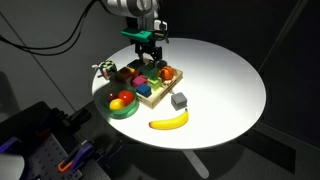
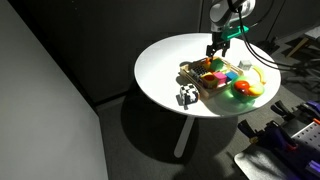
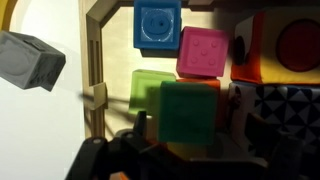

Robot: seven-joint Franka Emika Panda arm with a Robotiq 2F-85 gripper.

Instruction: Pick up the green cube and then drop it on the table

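Table (image 1: 230, 75) holds bowl (image 1: 110, 108), banana (image 1: 169, 122), grey cube (image 1: 179, 100), apparently a tray (image 1: 157, 98).

Green cube (image 3: 188, 112) in wooden tray (image 3: 95, 60), blue block (image 3: 157, 25) and pink block (image 3: 203, 52) beside, grey cube (image 3: 30, 60) outside.

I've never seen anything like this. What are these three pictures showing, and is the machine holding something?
This is a robot arm ending in a two-fingered gripper. Two pictures come from cameras standing beside the round white table; the close-up comes from a camera on the arm's wrist, looking down. On the table are a wooden tray of coloured blocks, a green bowl of fruit, a banana and a grey cube. The gripper hangs open above the tray, holding nothing; the green cube lies just below it.
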